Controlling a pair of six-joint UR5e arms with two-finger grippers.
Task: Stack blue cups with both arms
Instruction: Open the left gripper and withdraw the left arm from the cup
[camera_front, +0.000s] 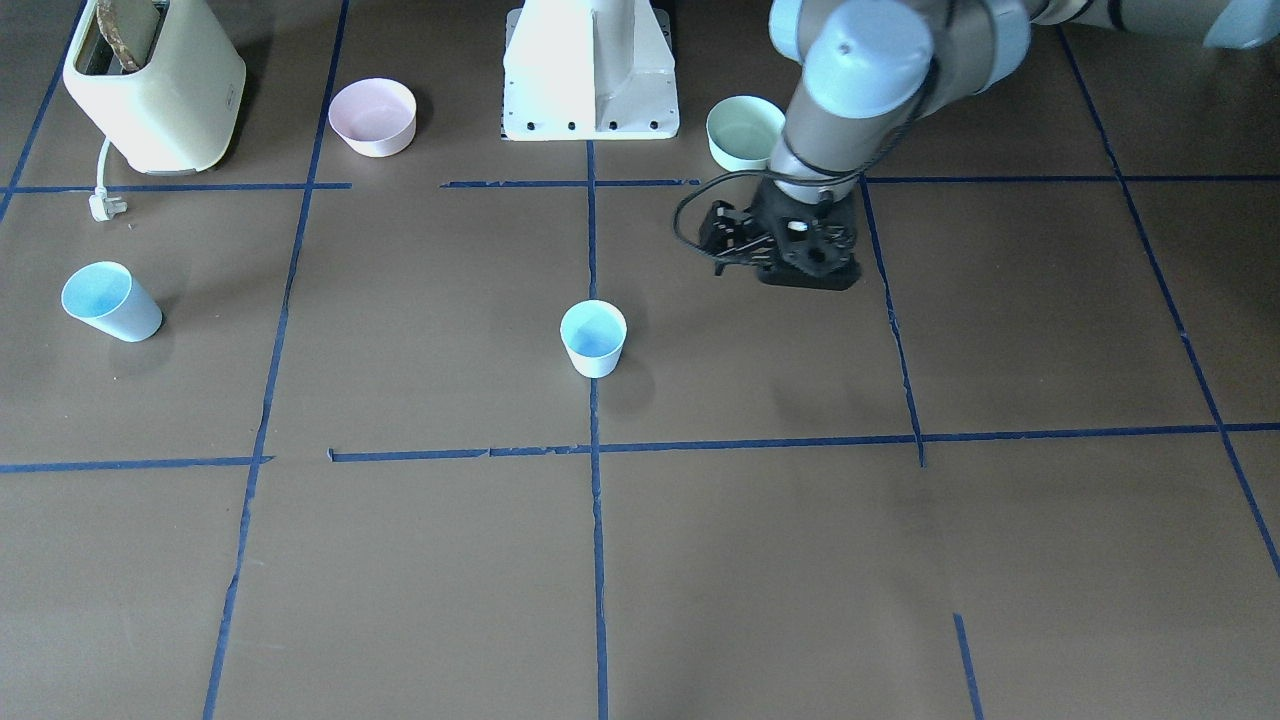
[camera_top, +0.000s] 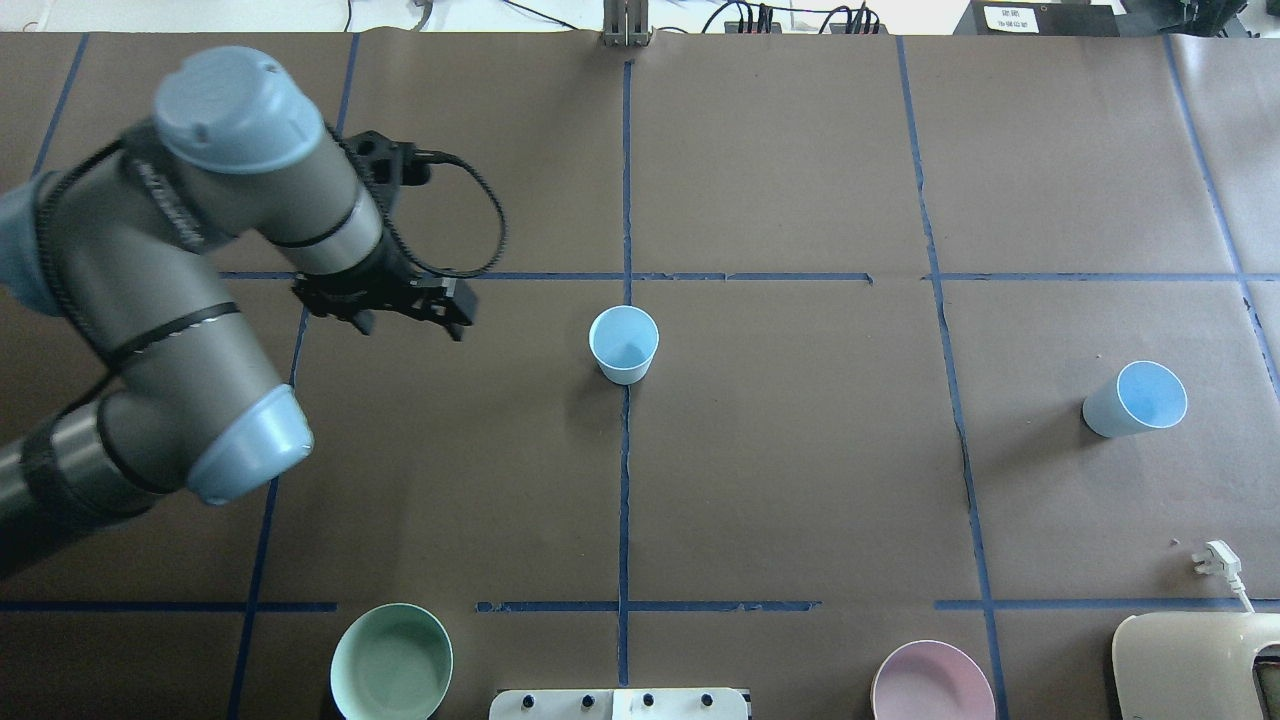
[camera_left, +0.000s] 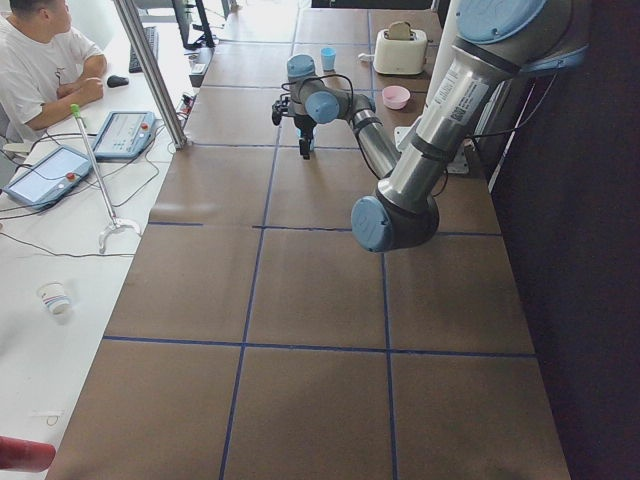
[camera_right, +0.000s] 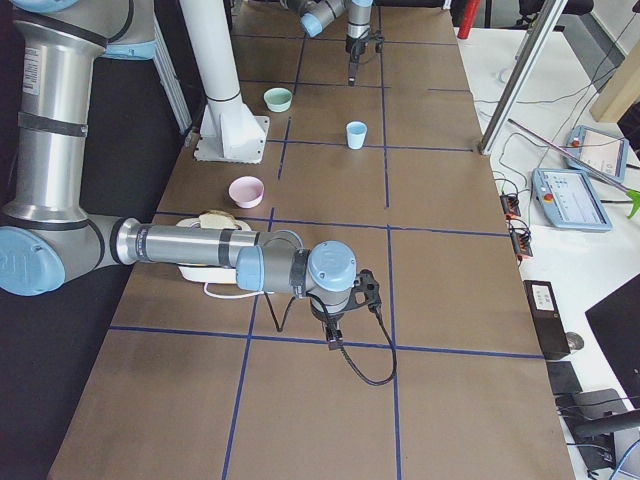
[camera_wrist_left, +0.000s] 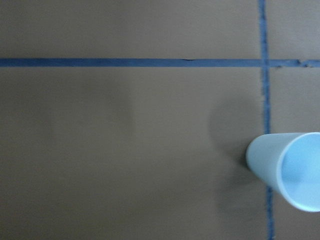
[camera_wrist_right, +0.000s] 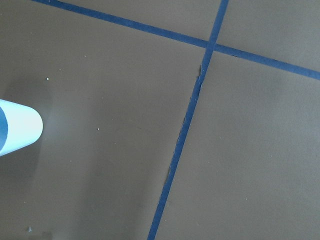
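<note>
Front-facing view: no stacking is done. Two pale sky-blue tapered plastic cups stand well apart on the bench (camera_front: 700, 560): centre cup (camera_front: 593, 340) and outer cup (camera_front: 108, 302), mouths up, long axes vertical.
Overhead view: the left gripper (camera_top: 405, 310) hovers apart from the centre cup and holds nothing. Its fingers are spread wide.
Right-side view: how far the right gripper's (camera_right: 333, 338) fingers are spread cannot be told.
Remaining: grasp, nest.

Brown paper-covered table (camera_top: 800, 480) gridded with blue tape (camera_top: 624, 500); in the exterior left view, white worktop (camera_left: 30, 360) at 9 o'clock, seated operator (camera_left: 40, 60) at 10 o'clock, aluminium post (camera_left: 150, 70) at 11 o'clock.
</note>
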